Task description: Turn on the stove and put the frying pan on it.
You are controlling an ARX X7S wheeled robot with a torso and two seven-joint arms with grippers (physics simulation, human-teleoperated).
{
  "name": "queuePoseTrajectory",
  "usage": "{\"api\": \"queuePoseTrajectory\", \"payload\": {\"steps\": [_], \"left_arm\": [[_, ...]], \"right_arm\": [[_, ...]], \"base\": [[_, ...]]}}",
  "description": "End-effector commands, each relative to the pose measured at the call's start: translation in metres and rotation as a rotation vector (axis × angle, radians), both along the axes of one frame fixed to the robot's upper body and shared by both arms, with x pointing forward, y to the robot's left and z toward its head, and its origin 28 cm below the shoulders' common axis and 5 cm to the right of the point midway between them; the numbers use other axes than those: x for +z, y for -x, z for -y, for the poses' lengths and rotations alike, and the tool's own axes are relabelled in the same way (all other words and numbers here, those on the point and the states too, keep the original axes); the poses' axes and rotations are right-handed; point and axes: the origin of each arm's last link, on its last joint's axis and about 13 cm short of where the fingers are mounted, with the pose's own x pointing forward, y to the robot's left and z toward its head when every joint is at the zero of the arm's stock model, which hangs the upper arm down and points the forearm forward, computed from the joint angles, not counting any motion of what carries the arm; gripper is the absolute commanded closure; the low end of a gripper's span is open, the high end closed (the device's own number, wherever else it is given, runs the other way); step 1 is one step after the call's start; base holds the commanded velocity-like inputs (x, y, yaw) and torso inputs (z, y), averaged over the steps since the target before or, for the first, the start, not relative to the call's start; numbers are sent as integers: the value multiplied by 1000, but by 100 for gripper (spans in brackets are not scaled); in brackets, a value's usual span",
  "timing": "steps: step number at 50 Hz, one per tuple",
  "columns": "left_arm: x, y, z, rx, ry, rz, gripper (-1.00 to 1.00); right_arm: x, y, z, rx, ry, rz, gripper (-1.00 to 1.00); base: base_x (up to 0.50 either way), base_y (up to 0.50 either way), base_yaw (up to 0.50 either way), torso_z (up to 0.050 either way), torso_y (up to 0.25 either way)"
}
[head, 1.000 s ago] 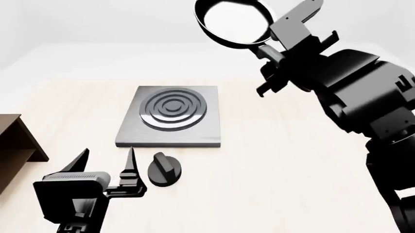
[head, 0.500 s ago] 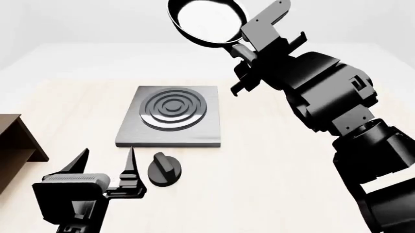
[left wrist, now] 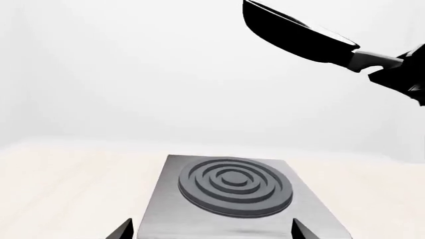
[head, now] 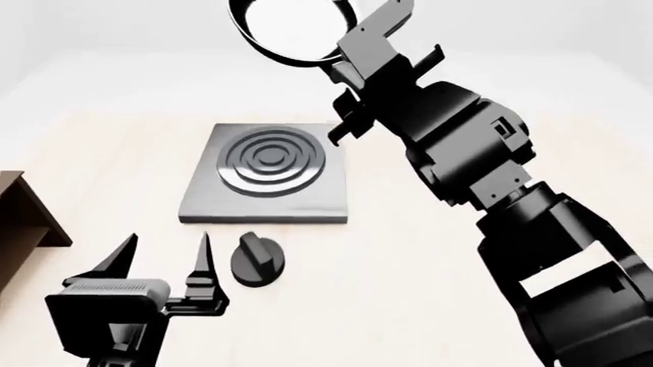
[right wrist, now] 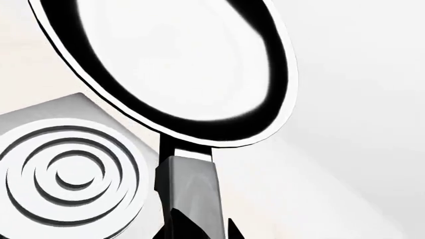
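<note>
The stove [head: 268, 176] is a square grey plate with black burner rings on the pale table; it also shows in the left wrist view [left wrist: 236, 191] and the right wrist view [right wrist: 63, 174]. Its round black knob [head: 256, 261] lies just in front of it. My right gripper [head: 347, 65] is shut on the handle [right wrist: 189, 186] of the frying pan [head: 296, 27], held high in the air above and behind the stove's far right corner. The pan's glossy pale inside [right wrist: 179, 55] shows. My left gripper [head: 164, 264] is open and empty, just left of the knob.
A brown wooden shelf [head: 21, 218] stands at the table's left edge. My right arm [head: 510, 214] stretches over the right side of the table. Bare table surface [head: 429, 252] lies right of the stove.
My right arm has carried the frying pan leftward, from beyond the stove's right side to above its far right corner. The left gripper has not moved.
</note>
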Motion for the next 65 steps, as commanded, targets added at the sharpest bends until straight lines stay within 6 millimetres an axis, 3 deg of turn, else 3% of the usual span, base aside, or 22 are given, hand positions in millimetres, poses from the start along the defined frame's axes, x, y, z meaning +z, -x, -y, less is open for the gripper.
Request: {"api": "queuePoseTrajectory", "payload": {"steps": [1, 35, 65], "left_arm": [[0, 2, -1, -8, -8, 22, -100], [1, 2, -2, -2, -12, 24, -100], [-1, 2, -3, 13, -6, 13, -100]], "right_arm": [[6, -1, -14, -2, 16, 79, 100], [-6, -2, -43, 23, -1, 83, 100], [-41, 1, -55, 72, 49, 36, 100]], "base": [[0, 0, 0, 0, -250], [-1, 0, 0, 0, -236], [0, 0, 0, 0, -3]]}}
